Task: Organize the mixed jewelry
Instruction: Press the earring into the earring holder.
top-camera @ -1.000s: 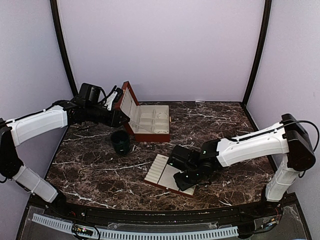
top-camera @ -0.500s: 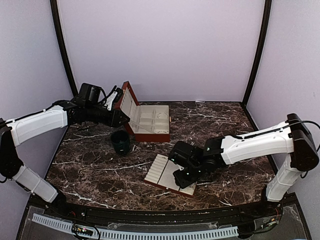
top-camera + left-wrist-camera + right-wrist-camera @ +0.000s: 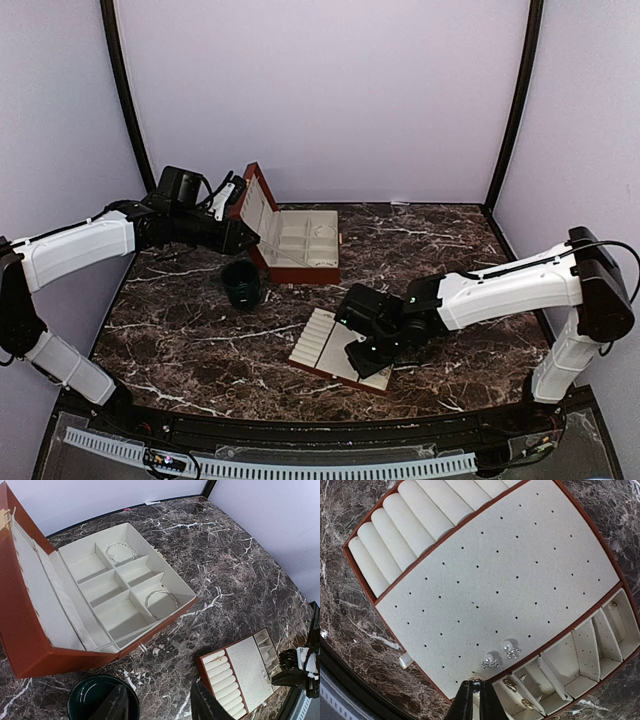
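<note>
Now that your right gripper (image 3: 475, 700) has closed over the tray (image 3: 495, 580), picking begins.
Whether it pinches the gold piece (image 3: 473, 679) is unclear; left gripper (image 3: 160, 705) hangs open.

No legible text, label, brand, number or sign in any view. Nothing readable on red-brown box (image 3: 75, 655), slotted tray (image 3: 495, 580), dark green cup (image 3: 87, 695) or marble table (image 3: 240, 555).
</note>
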Controlling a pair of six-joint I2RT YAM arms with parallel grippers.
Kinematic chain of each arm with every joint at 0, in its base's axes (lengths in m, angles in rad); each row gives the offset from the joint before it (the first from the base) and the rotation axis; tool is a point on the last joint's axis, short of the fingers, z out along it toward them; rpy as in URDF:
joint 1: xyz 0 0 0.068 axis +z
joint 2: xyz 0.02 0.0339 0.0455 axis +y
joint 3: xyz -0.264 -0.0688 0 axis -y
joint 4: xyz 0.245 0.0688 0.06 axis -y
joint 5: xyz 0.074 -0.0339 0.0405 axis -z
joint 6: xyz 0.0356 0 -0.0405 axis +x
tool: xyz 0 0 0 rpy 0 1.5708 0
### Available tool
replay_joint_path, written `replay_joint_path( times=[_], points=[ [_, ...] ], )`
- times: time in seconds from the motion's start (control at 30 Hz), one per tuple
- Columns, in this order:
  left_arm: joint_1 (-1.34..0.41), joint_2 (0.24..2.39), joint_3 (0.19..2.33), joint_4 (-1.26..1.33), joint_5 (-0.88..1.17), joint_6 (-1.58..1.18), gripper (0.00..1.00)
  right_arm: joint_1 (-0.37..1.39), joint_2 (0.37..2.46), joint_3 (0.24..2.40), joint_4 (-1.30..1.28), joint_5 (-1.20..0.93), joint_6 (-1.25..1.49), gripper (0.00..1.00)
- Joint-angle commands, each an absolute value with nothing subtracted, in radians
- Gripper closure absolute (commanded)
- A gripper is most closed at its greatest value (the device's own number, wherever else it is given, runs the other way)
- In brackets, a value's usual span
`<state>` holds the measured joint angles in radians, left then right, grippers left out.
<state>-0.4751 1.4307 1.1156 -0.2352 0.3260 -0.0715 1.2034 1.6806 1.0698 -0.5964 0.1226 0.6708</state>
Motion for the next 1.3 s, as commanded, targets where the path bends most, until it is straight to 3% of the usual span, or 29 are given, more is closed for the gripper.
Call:
replay_joint_path(
  times=[0.0,1.27],
  points=[
    [-0.474,1.405,1.106,-0.242,0.341,-0.068,0.56,1.200,1.702,1.083,-0.558,0.116,0.669,0.95],
    [-0.474,1.388,1.102,-0.238,0.340,-0.069,0.55,1.188,1.756,1.048,-0.550,0.145,0.705,0.92]
  ],
)
